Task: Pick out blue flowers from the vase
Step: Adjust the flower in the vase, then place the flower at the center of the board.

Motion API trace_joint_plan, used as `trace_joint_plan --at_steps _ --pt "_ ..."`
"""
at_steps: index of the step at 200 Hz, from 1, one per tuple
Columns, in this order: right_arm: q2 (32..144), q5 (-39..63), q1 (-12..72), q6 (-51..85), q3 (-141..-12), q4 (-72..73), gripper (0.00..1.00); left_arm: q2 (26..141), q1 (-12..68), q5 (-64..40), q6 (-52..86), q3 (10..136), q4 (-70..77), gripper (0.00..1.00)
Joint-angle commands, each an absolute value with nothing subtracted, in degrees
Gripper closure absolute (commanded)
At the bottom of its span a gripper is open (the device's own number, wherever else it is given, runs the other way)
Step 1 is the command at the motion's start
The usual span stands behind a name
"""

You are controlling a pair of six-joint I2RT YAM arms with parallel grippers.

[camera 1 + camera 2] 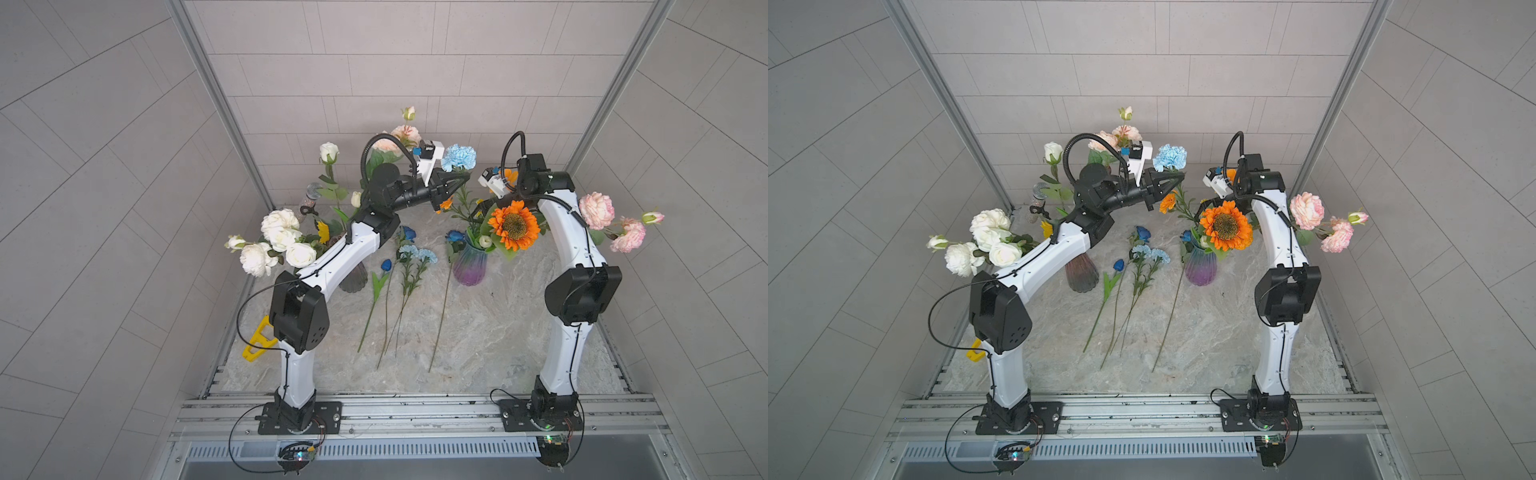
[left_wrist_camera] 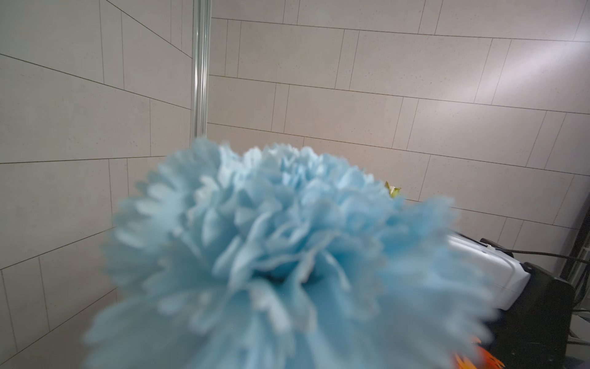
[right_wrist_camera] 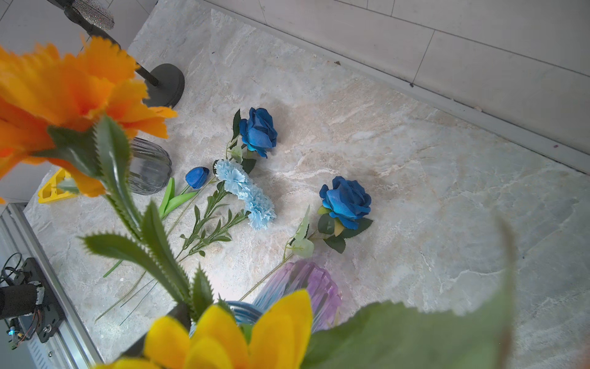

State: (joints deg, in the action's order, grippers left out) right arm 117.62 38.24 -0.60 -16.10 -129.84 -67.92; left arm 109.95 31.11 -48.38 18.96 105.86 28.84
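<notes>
My left gripper (image 1: 462, 178) is raised above the table and shut on the stem of a frilly light blue carnation (image 1: 458, 157), just under the bloom. That bloom (image 2: 281, 255) fills the left wrist view and hides the jaws there. The purple-blue glass vase (image 1: 469, 266) (image 3: 306, 281) holds an orange sunflower (image 1: 513, 224). On the table lie more blue flowers: two dark blue roses (image 3: 258, 131) (image 3: 346, 201), a tulip bud (image 3: 197, 177) and light blue carnations (image 3: 245, 191). My right arm's wrist (image 1: 536, 178) hangs over the vase's bouquet; its fingers are hidden by blooms.
A dark ribbed vase (image 1: 353, 278) stands under the left arm, with white roses (image 1: 278, 241) leaning left. Pink blooms (image 1: 598, 210) stick out past the right arm. A yellow tool (image 1: 257, 338) lies at the left edge, and a small black stand (image 3: 166, 84) is at the back.
</notes>
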Motion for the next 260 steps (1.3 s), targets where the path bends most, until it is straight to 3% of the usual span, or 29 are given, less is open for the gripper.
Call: trace_joint_plan --at_steps 1,55,105,188,230,260 --pt "115.9 37.4 -1.0 -16.7 -129.1 -69.4 0.04 104.8 28.7 -48.1 15.3 106.9 25.4 0.99" --pt "114.2 37.2 -1.3 -15.1 -129.1 -66.9 0.04 94.6 26.5 -46.2 1.6 107.8 -5.3 1.00" --pt "108.9 37.6 -1.6 -11.5 -126.1 -58.6 0.04 91.7 26.5 -44.0 -2.5 109.4 -30.2 1.00" --pt "97.7 38.3 -1.8 -3.2 -119.3 -41.6 0.00 88.3 29.1 -39.4 5.3 91.7 -29.2 1.00" --pt "89.8 37.3 -1.7 2.9 -110.2 -28.7 0.01 96.1 34.9 -34.9 7.7 90.0 -30.8 1.00" --pt "86.1 35.0 -0.4 2.8 -108.8 -27.5 0.01 104.2 35.5 -33.6 13.7 91.6 -30.0 1.00"
